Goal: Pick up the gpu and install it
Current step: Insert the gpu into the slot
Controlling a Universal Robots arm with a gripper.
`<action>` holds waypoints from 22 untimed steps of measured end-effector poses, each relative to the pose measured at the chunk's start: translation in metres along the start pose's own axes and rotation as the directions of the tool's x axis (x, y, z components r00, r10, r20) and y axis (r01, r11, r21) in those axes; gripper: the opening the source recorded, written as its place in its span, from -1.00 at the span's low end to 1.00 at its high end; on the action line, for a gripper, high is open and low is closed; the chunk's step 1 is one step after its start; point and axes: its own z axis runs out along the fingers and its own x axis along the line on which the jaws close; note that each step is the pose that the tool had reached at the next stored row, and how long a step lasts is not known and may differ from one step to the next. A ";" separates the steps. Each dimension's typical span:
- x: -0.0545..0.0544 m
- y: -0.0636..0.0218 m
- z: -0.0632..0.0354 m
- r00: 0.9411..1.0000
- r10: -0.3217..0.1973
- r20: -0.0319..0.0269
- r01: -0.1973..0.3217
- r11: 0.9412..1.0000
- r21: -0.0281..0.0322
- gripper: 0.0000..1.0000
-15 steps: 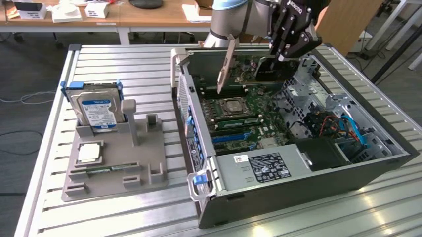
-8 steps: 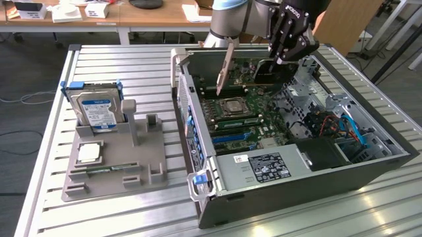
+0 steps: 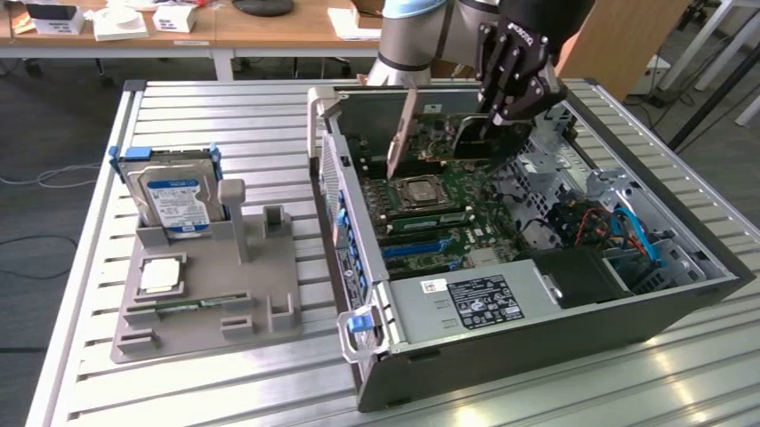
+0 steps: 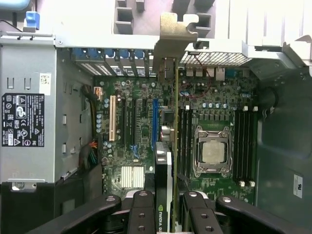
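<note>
Hanging edge-down over the open computer case (image 3: 535, 329): the gpu (image 3: 440, 140) (image 4: 165, 170), one black card, silvery bracket (image 4: 173, 36) at the end toward the case's rear wall.

Position: above the motherboard (image 3: 440, 213) (image 4: 131, 126) and not seated, as far as the exterior view shows. In the wrist view its edge runs parallel to the blue slot (image 4: 155, 122) and just beside it, between that slot and the processor socket (image 4: 213, 151).

Step in hand, judged: carrying the card to its slot. Done well, the card stays upright, its lower edge square along one slot, and the bracket lined up with its rear opening; any tilt risks a jammed connector.

Tool: gripper (image 3: 493, 120) (image 4: 168, 214), jaws part-way closed, pinching the card by its two faces at the end away from the bracket.

Also present: hard drive (image 3: 176, 200) in a grey holder, well apart at the exterior view's left.
</note>
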 end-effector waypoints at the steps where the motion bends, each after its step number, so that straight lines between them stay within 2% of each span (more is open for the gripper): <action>1: 0.000 0.0004 0.0018 1.000 0.000 0.000 0.000 1.000 0.000 -0.46; 6: 0.000 0.0020 0.0109 1.000 0.000 0.000 0.000 1.000 0.000 -0.46; 12: 0.000 0.0020 0.0118 1.000 0.000 0.001 0.000 1.000 0.001 -0.46; 13: 0.000 0.0023 0.0119 1.000 0.000 0.001 0.000 1.000 0.002 -0.46; 17: 0.000 0.0032 0.0127 1.000 -0.001 0.003 0.001 1.000 0.019 -0.46; 21: 0.000 0.0031 0.0129 1.000 -0.001 0.003 0.001 1.000 0.020 -0.46; 22: 0.000 0.0034 0.0138 1.000 -0.001 0.004 0.001 1.000 0.023 -0.46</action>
